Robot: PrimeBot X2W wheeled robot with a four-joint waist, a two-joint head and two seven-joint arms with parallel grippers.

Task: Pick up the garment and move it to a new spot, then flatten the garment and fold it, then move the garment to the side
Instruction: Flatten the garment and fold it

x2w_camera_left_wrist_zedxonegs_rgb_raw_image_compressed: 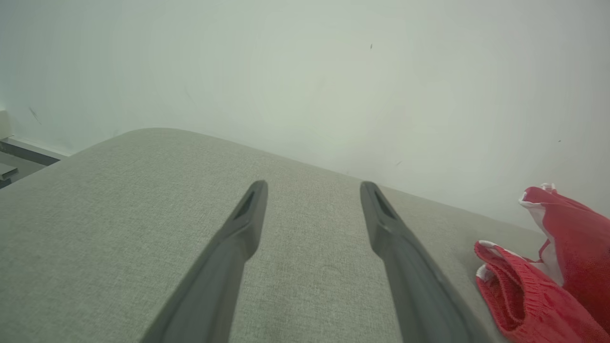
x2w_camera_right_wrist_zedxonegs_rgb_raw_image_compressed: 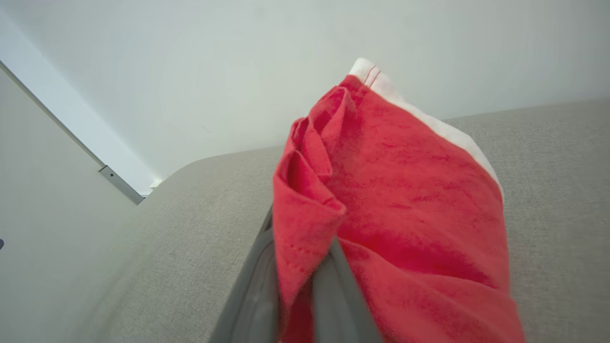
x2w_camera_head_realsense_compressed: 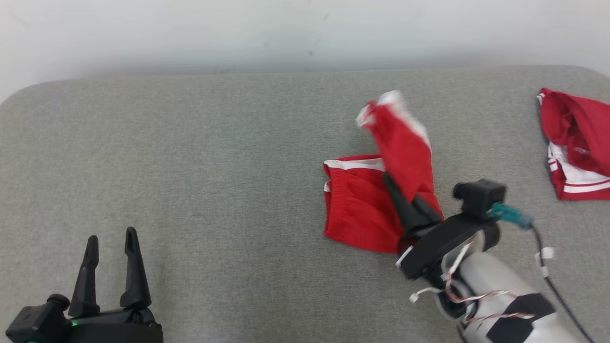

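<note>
The right gripper [x2w_camera_head_realsense_compressed: 391, 186] is closed on the red shorts [x2w_camera_head_realsense_compressed: 357, 209]. Its two dark fingers [x2w_camera_head_realsense_compressed: 398, 200] pinch a fold of the cloth between them. In the right wrist view the fold bunches up right at the fingertips and hangs down between the two fingers, leaving most of the right-hand finger in view.

From the pinch, one part of the shorts rises ahead of the gripper and stands clear of the grey pad [x2w_camera_head_realsense_compressed: 214, 166]. A white band runs along this part's far edge, and its top is blurred. The rest of the shorts lies flat on the pad, just to the left of the fingers and partly under them. The gathered edge of that flat part, trimmed in white, faces away from the gripper.

The left gripper [x2w_camera_head_realsense_compressed: 111, 236] sits low over the pad, well to the left of the shorts. Its jaws are spread wide with nothing between them. In the left wrist view the shorts [x2w_camera_left_wrist_zedxonegs_rgb_raw_image_compressed: 529, 295] lie off to the right of its fingers and do not touch them. Bare pad stretches ahead of its tips to a pale wall [x2w_camera_left_wrist_zedxonegs_rgb_raw_image_compressed: 305, 71].

A second garment [x2w_camera_head_realsense_compressed: 576, 143], also red and white, lies crumpled on the pad. It is well to the right of the right gripper, apart from the shorts.
</note>
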